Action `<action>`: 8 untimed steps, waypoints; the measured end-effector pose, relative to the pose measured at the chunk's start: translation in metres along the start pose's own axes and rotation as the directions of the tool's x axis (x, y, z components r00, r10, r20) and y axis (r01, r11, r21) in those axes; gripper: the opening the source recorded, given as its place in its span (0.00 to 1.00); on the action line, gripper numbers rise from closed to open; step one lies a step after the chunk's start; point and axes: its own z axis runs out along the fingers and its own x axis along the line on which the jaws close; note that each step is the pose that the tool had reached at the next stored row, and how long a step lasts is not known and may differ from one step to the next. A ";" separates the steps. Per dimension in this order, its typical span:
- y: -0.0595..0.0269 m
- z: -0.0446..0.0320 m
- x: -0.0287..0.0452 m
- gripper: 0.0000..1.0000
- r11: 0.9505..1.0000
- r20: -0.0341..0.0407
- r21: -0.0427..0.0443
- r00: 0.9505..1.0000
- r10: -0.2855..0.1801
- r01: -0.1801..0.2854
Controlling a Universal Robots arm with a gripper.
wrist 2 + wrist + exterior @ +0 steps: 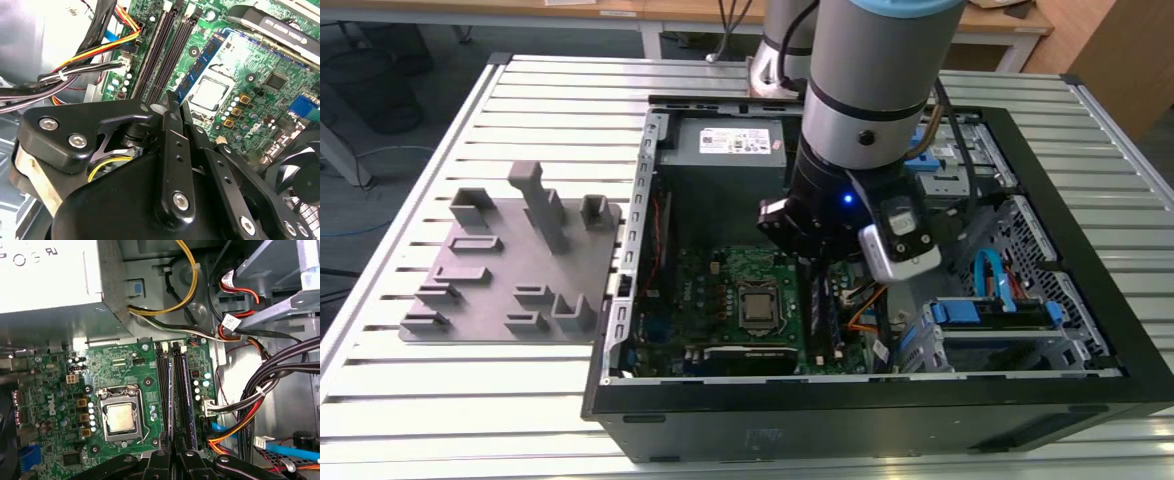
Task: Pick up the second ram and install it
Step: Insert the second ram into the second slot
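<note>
While looking down past the wrist, found the gripper (175,102) low inside the open computer case (620,330), with black fingers (167,150) drawn together to a thin gap. Saw the second ram (207,60) running out from between the tips: closed on it, by every sign. Found that stick standing on edge in line with the black memory slots (160,55), blue-green face and black chips turned away from the processor socket (209,94), just beside it; could not tell whether seated in a slot or held just above. In the first wrist view, caught it edge-on as a thin bluish line among those slots, near the cable-side edge of the green motherboard (125,365). Past that edge, noted bundles of black, red, yellow and orange cables (260,390) against the case floor. Farther on, marked the grey power supply (50,285) at the far end of the case and blue drive brackets (994,310) toward its corner on the exterior view's right. Beyond the case wall, on the exterior view's left, saw a grey fixture plate (507,270) with upright blocks lying on the slatted metal table (400,420), close beside the case.
</note>
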 end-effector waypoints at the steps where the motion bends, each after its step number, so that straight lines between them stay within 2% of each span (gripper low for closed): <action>1: 0.0000 0.0000 0.0000 0.14 1.000 0.000 0.000 1.000 0.007 -0.007; 8: 0.0000 0.0001 0.0000 0.14 0.998 0.001 0.001 0.998 0.057 -0.057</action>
